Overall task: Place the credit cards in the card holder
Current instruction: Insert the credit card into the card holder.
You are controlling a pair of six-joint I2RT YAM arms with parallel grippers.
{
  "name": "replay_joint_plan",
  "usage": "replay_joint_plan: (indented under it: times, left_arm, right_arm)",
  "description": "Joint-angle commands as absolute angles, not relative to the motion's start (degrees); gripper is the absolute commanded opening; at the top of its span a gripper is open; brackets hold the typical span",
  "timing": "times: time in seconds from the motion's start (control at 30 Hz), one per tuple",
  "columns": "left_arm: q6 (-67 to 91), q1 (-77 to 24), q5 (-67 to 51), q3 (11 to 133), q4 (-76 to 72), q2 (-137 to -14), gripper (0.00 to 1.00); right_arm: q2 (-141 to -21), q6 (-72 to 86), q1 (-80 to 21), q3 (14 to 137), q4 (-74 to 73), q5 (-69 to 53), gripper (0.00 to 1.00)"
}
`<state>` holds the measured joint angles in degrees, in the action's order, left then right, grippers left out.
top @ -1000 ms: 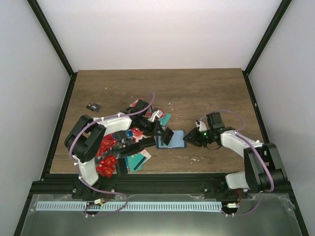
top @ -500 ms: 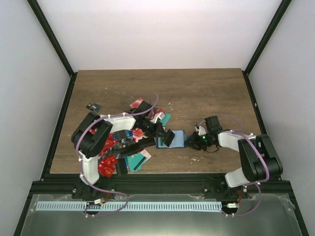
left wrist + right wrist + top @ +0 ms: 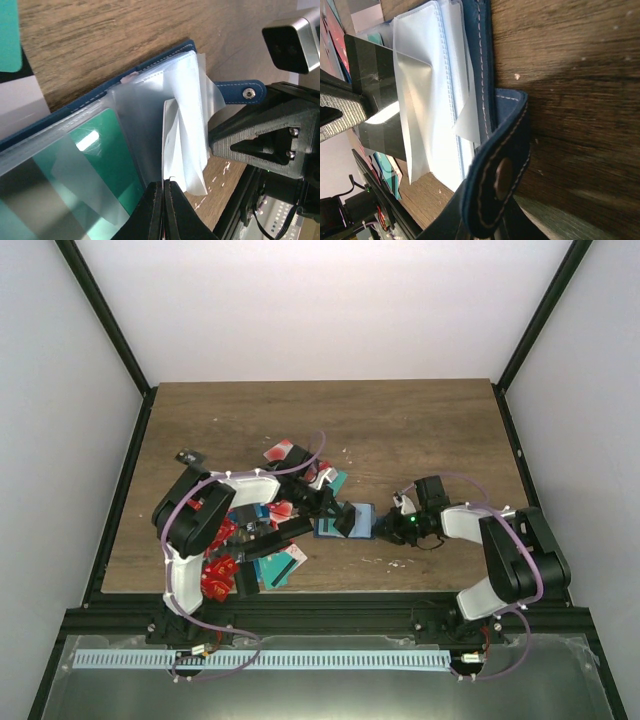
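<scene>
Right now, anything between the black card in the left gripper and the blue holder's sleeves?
Only a clear plastic sleeve leaf of the dark blue wallet-like card holder, curled up across the flat black plastic card in the left gripper. Nothing else shows between them; the right gripper pinches the holder's clasp tab.

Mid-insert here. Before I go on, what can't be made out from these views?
- Right wrist view: how deep the glossy black plastic card sits in the dark blue card holder; milky clear sleeves cover its leading edge.
- Right wrist view: whether the right gripper pinches the blue clasp tab; the tab hides its jaws; top view too small.
- Top view: how many red and teal cards are piled; the left arm overlaps them.
</scene>
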<state>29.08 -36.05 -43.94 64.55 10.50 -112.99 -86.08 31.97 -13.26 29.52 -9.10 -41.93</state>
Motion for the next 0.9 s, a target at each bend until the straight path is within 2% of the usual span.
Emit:
replay_joint_plan:
  times: [0.0,0.17,0.87]
  left_arm:
    - [31.89,-36.42,-39.16,66.01,12.08,-114.14,0.04]
    - [37.80,-36.38,-39.30,63.89,8.14,-114.84,0.04]
    - [43.81,-38.25,-39.16,63.45,3.69,-117.57,0.04]
  right_arm:
    - [-87.01,30.65,-13.75,29.00,-9.92,-40.89,0.11]
    - [-87.64,30.46,-13.80,29.00,-9.69,-41.93,0.11]
    - [-89.63,31.64,-14.97,31.05,-8.59,-43.88,0.10]
